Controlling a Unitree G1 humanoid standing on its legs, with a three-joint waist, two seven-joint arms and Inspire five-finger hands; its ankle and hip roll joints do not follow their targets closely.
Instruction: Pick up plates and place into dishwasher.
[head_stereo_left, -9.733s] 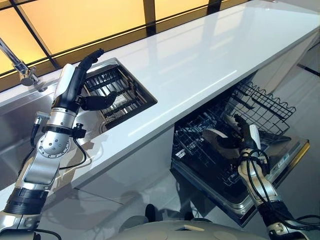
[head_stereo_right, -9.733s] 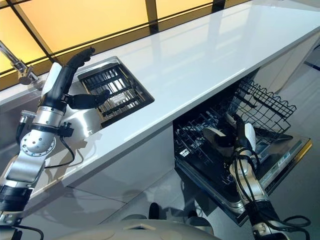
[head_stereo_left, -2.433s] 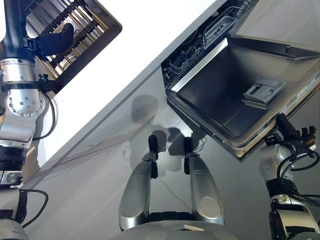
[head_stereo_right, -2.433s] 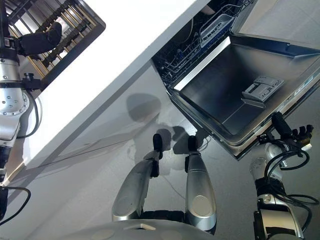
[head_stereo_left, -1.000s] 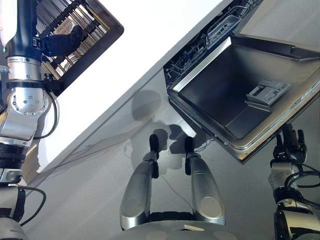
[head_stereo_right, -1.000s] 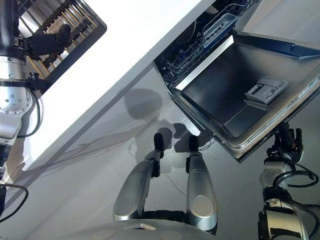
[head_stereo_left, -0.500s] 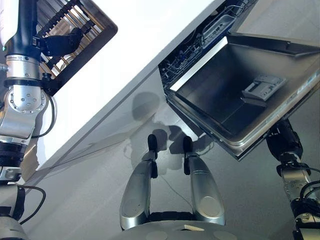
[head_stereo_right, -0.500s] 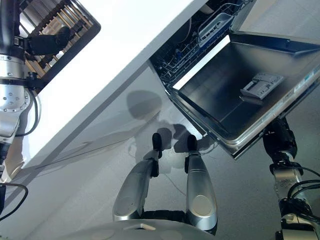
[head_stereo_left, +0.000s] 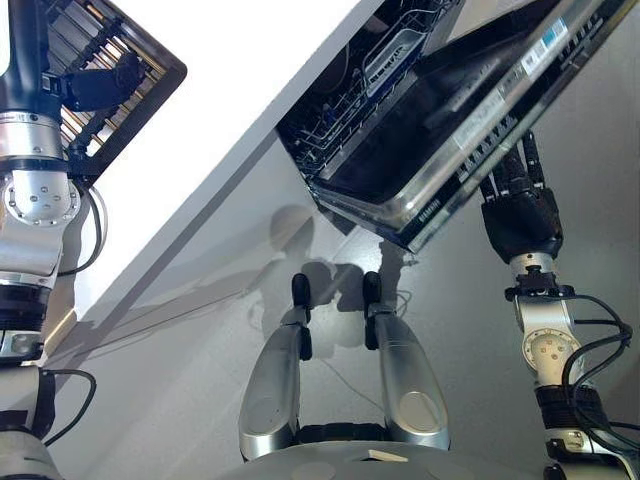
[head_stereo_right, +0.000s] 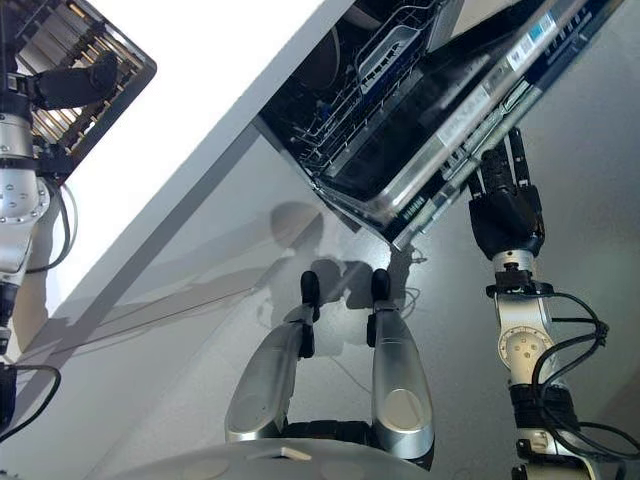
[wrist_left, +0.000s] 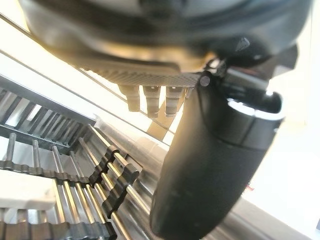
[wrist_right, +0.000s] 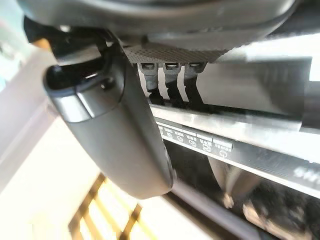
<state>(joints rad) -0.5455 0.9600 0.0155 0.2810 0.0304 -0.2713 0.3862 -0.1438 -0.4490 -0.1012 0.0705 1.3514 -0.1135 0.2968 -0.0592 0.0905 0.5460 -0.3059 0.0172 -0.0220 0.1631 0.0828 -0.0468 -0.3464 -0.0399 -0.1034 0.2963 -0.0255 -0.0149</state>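
The dishwasher door (head_stereo_left: 470, 110) stands half raised. My right hand (head_stereo_left: 520, 215) is under its outer face, open, straight fingers (wrist_right: 167, 82) pressed against the door's top edge by the control strip (wrist_right: 200, 142). Its thumb (wrist_right: 115, 135) sticks out to the side and holds nothing. Behind the door the wire rack (head_stereo_left: 370, 80) sits pushed inside, with a pale curved plate rim (head_stereo_right: 322, 62) standing in it. My left hand (head_stereo_left: 95, 87) hovers open over the drying rack (wrist_left: 75, 175) in the sink, thumb (wrist_left: 215, 160) extended, empty.
The white countertop (head_stereo_left: 250, 70) runs diagonally above the dishwasher. The sink's slatted rack (head_stereo_left: 110, 50) lies at its left end. Grey floor (head_stereo_left: 180, 400) spreads below the counter, in front of the cabinet.
The door has swung up from nearly flat to half shut, and my right hand has turned beneath it, pressing on its outer face. The view has also shifted. The left hand stays over the sink.
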